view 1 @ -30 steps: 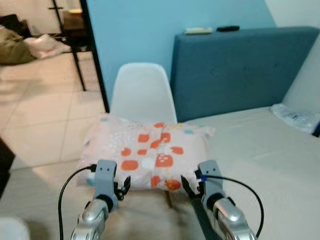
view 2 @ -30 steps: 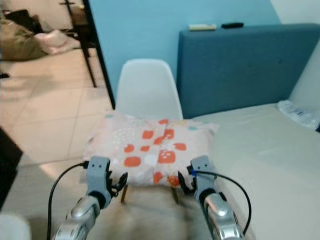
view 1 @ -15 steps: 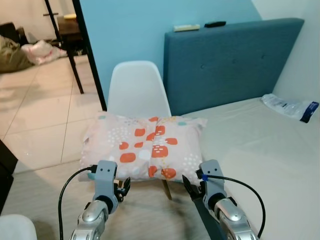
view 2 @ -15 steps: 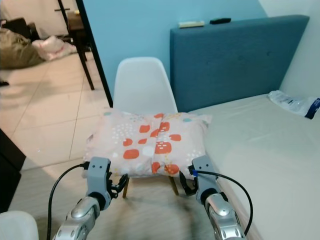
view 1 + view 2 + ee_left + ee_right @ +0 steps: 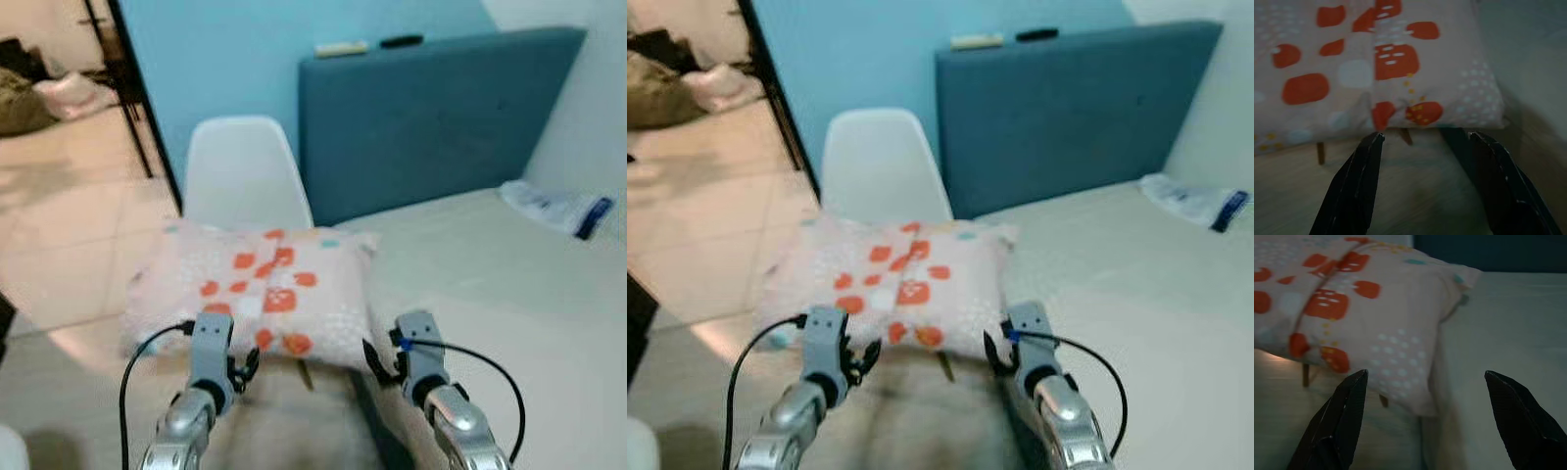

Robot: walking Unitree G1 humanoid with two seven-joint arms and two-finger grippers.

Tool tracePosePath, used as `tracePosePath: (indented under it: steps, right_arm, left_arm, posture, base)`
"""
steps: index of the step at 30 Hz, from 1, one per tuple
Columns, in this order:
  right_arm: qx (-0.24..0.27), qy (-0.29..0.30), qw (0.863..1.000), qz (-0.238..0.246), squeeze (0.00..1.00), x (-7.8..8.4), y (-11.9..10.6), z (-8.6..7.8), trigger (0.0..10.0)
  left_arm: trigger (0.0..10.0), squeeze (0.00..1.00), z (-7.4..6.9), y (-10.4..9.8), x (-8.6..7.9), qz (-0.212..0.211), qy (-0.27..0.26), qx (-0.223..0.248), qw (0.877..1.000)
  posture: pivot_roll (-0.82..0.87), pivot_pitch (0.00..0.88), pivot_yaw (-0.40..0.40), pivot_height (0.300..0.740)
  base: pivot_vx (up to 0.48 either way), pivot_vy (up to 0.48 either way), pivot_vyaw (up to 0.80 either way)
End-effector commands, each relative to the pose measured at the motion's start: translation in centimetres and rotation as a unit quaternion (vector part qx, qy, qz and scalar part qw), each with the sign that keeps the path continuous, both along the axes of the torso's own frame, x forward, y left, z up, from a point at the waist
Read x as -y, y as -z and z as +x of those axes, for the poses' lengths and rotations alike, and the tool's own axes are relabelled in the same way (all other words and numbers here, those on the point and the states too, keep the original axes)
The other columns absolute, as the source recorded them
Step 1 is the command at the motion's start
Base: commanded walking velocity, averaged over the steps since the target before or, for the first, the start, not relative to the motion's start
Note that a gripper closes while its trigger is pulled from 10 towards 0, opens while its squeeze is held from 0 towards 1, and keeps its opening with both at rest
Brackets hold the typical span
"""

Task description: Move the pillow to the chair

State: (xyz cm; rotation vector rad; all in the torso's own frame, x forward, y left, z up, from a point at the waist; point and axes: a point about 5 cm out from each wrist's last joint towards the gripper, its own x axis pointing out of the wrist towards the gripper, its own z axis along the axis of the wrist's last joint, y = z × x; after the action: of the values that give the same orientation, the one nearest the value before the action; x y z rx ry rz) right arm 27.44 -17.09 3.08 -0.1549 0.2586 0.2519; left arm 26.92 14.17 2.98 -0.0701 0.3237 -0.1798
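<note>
No readable text, labels, brands or numbers anywhere. Printed pattern on the pillow (image 5: 257, 291): orange blocks and white dots, no lettering. Packet on the bed (image 5: 556, 208) too blurred to read.

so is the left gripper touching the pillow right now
Apart. In the left wrist view the open left gripper has both fingertips short of the pillow, with floor visible between them and its near edge.

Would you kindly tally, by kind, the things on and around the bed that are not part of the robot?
Pillow: 1
White chair: 1
Blue headboard: 1
Bed: 1
Plastic packet on the bed: 1
Small objects on top of the headboard, one pale, one dark: 2
Total: 7
</note>
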Motion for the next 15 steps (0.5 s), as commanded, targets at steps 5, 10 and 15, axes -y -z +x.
tracePosePath:
  steps: [5,10,15]
  right_arm:
    - [-0.008,-0.002,1.000,0.009,0.00,-0.47,0.34,-0.17,10.0]
    - [-0.013,0.001,1.000,0.006,0.00,-0.43,0.41,-0.17,10.0]
    - [-0.023,0.009,1.000,0.008,0.00,-0.27,0.62,-0.18,10.0]
  left_arm:
    - [10.0,0.00,-0.48,0.74,-0.55,0.003,-0.006,-0.023,1.000]
    - [10.0,0.00,-0.47,0.73,-0.62,0.000,-0.007,-0.024,1.000]
    - [10.0,0.00,-0.47,0.70,-0.64,-0.003,-0.009,-0.025,1.000]
  posture:
    - [-0.07,0.039,0.017,0.740]
    - [-0.07,0.045,0.018,0.740]
    - [-0.07,0.049,0.019,0.740]
  base:
    - [0.000,0.000,0.00]
    - [0.000,0.000,-0.12]
    - [0.000,0.000,-0.77]
